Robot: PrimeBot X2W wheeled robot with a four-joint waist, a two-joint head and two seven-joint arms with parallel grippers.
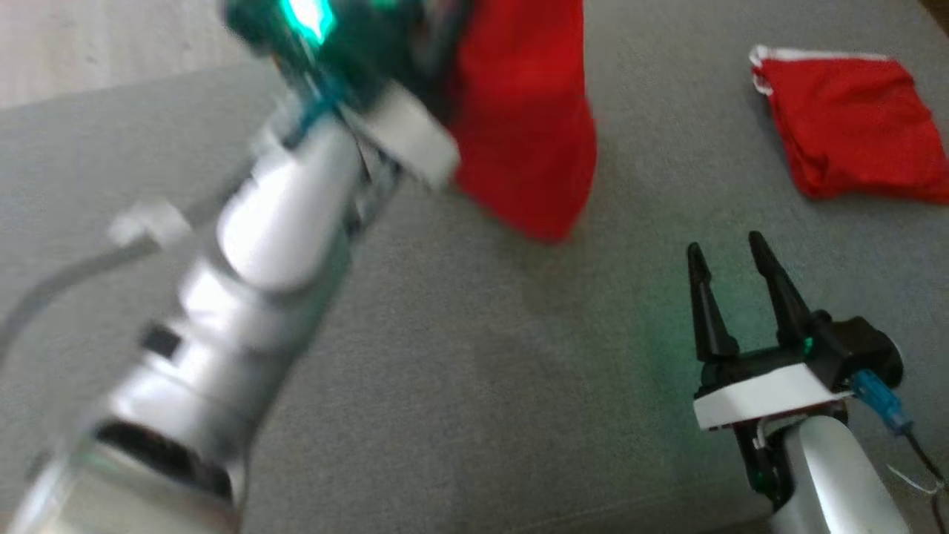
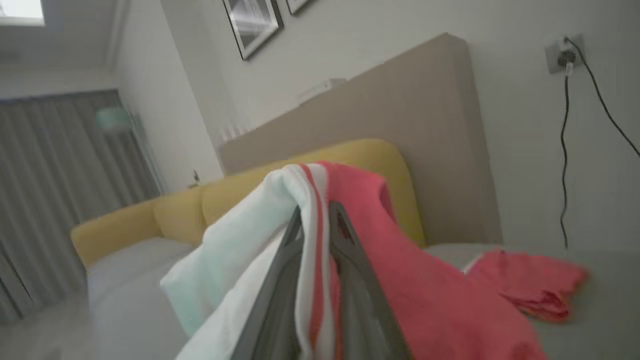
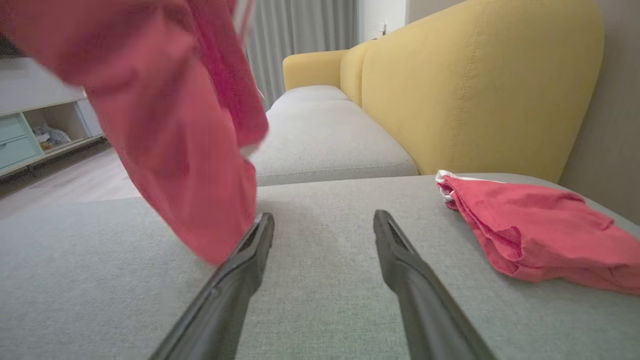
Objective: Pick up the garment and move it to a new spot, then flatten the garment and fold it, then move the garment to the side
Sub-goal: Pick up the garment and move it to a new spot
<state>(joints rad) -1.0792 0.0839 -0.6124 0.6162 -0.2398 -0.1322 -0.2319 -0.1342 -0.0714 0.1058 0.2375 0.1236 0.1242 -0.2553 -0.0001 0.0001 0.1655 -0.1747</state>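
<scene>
Left hand (image 2: pixel 315 210) holds the garment (image 1: pixel 526 126) up off the sofa seat (image 1: pixel 474 386), so the pick-up is judged done and the carry to a new spot is the step in hand. Not yet done: set-down, flattening, fold, move to the side. Most of the task is left.

Left hand, detail: fingers close together, clenched on a bunched fold where the white band with its red stripe meets the red cloth. White cloth spills to one side of the fingers, red to the other. Arm is blurred in the head view.

Garment: red, white trim, hanging in a long drape below the grip. Its lowest corner hangs close over the grey seat; cannot tell whether it touches.

Right hand (image 1: pixel 726 248): released, fingers spread wide, nothing between them. It sits low over the seat, near the hanging corner but apart from it.

Second red piece (image 1: pixel 852 126): lies in a loosely folded heap on the right part of the seat, near the yellow backrest (image 3: pixel 475 85), well apart from both hands. Judged to be separate from the one being carried.

Bare grey seat between the drape and the right hand looks a fair place for the lay-down
</scene>
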